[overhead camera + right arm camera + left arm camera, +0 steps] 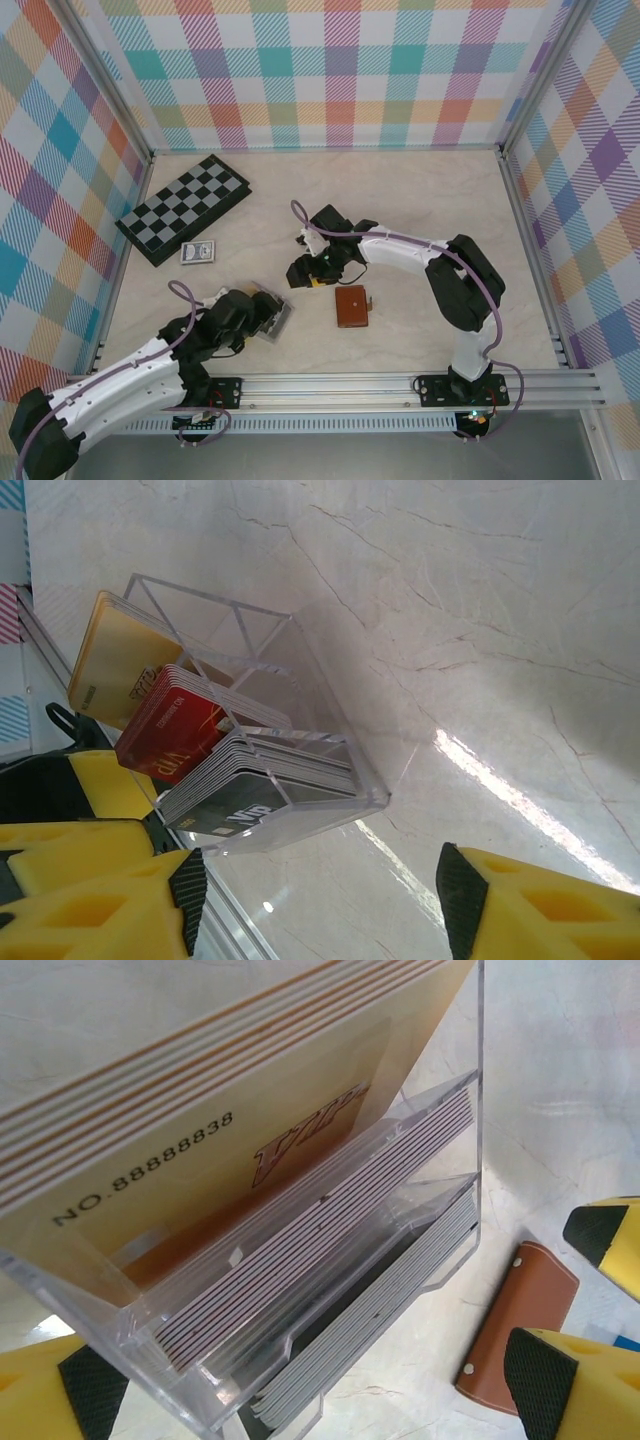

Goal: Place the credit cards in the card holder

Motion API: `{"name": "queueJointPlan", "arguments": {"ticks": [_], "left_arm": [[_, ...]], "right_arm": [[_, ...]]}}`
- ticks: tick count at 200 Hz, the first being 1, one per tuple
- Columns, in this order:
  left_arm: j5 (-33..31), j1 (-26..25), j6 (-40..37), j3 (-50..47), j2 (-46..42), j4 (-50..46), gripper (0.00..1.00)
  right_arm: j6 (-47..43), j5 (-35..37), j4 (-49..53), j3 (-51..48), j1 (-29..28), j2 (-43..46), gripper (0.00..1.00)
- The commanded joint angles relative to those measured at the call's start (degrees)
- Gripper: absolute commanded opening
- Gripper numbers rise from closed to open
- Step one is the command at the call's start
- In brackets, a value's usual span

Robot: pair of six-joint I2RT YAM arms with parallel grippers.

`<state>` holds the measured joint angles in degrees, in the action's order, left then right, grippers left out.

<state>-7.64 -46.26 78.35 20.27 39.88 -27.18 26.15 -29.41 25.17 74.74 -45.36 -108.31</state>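
Clearly left gripper stands released before the tray of cards; right gripper, closing and empty, hovers nearby; holder lies on table.

Cards in a clear tray
Tan, red-edged and grey stacks filled it; the card holder lay alongside.

White, black-jointed arms carry lilac cables; yellow gripper fingers have black pads.
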Motion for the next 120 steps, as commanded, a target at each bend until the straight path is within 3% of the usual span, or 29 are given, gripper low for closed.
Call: {"name": "queueJointPlan", "arguments": {"ticks": [1, 53, 78, 120], "left_arm": [[2.86, 2.21, -2.29, -0.15, 3.48, 8.52, 0.97], [6.26, 6.18, -11.21, 8.59, 20.32, 14.09, 0.96], [9.48, 10.91, -14.71, 11.08, 26.15, 17.62, 0.98], [14.28, 14.09, -23.34, 19.12, 38.17, 20.33, 1.0]], "right_arm": [[0.56, -0.49, -0.5, -0.13, 1.4, -0.23, 0.59], [-0.61, 0.38, 0.98, -0.43, 5.65, -0.5, 0.58], [-0.84, 1.28, 2.07, -0.97, 8.56, -0.42, 0.58], [-0.77, 2.51, 1.34, -6.61, 13.61, 4.04, 0.6]]}}
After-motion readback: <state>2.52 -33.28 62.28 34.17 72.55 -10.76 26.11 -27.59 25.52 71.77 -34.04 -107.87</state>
